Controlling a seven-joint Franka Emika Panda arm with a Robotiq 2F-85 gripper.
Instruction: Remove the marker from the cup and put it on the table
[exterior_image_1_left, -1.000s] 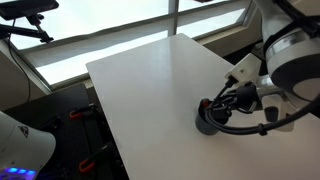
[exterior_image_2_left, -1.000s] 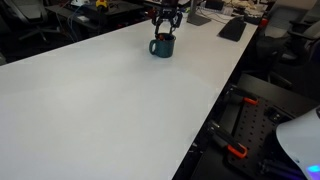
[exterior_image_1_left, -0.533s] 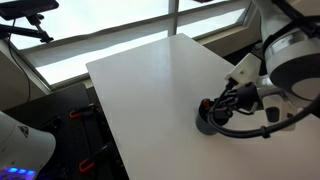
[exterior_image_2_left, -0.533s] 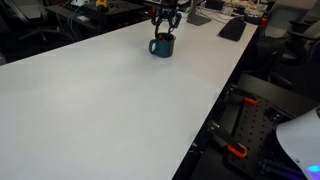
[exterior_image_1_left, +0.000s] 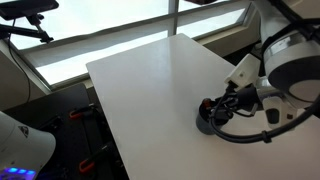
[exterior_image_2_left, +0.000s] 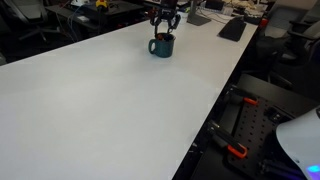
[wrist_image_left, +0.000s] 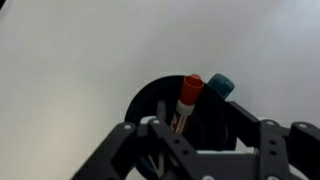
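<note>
The dark cup (exterior_image_1_left: 206, 122) stands on the white table (exterior_image_1_left: 150, 80) near one edge; it also shows in an exterior view (exterior_image_2_left: 161, 46). In the wrist view the cup (wrist_image_left: 155, 100) holds the marker (wrist_image_left: 187, 98), which has a red end and leans upright, with the cup's teal handle (wrist_image_left: 220, 86) beside it. My gripper (wrist_image_left: 200, 140) is right over the cup's mouth, its fingers spread to either side of the marker and apart from it. It looks open. The gripper shows above the cup in both exterior views (exterior_image_1_left: 222, 105) (exterior_image_2_left: 166, 22).
The table (exterior_image_2_left: 100, 100) stretches wide and bare away from the cup. Its edge runs close beside the cup (exterior_image_1_left: 215, 135). A keyboard (exterior_image_2_left: 232, 28) and office clutter lie beyond the far end. Windows line one side (exterior_image_1_left: 100, 40).
</note>
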